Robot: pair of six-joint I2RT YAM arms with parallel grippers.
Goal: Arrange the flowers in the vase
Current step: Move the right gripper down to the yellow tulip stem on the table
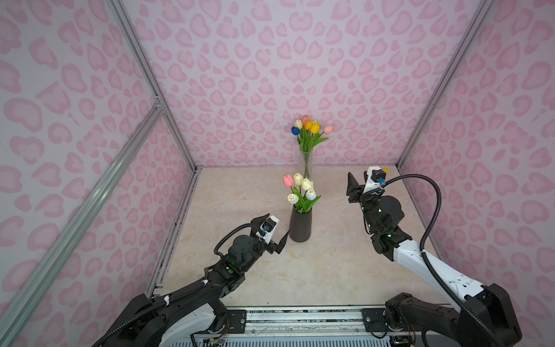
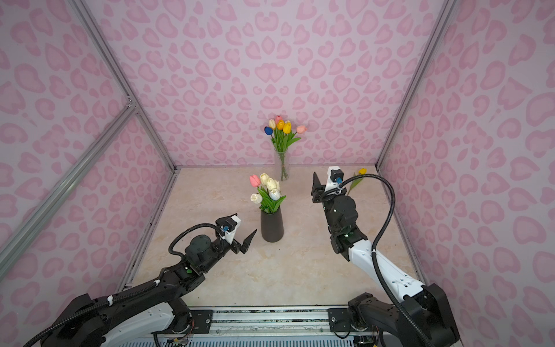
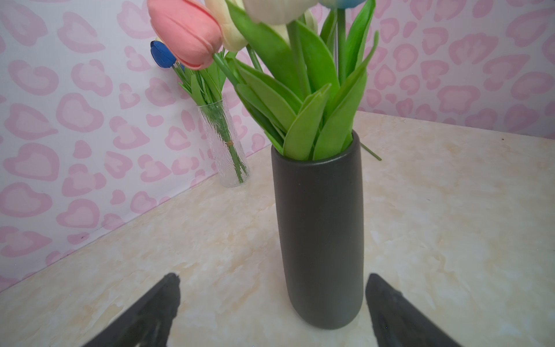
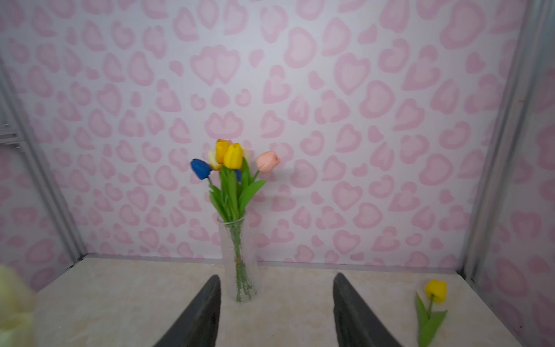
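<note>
Left gripper [image 3: 272, 275]: jaws spread wide, empty, touching nothing. Black vase [image 3: 318, 228] stands upright just ahead of its fingertips and holds a bunch of flowers [image 1: 301, 189] with pink, cream, white and blue heads. Right gripper [image 4: 277, 275]: jaws partly apart, empty. Glass vase [image 4: 238, 258] stands further ahead of it, near the back wall [image 4: 360, 120], and holds a second bunch [image 4: 231, 168]. One yellow tulip [image 4: 435, 290] lies on the table [image 4: 135, 300] ahead and to its right, apart from both vases.
</note>
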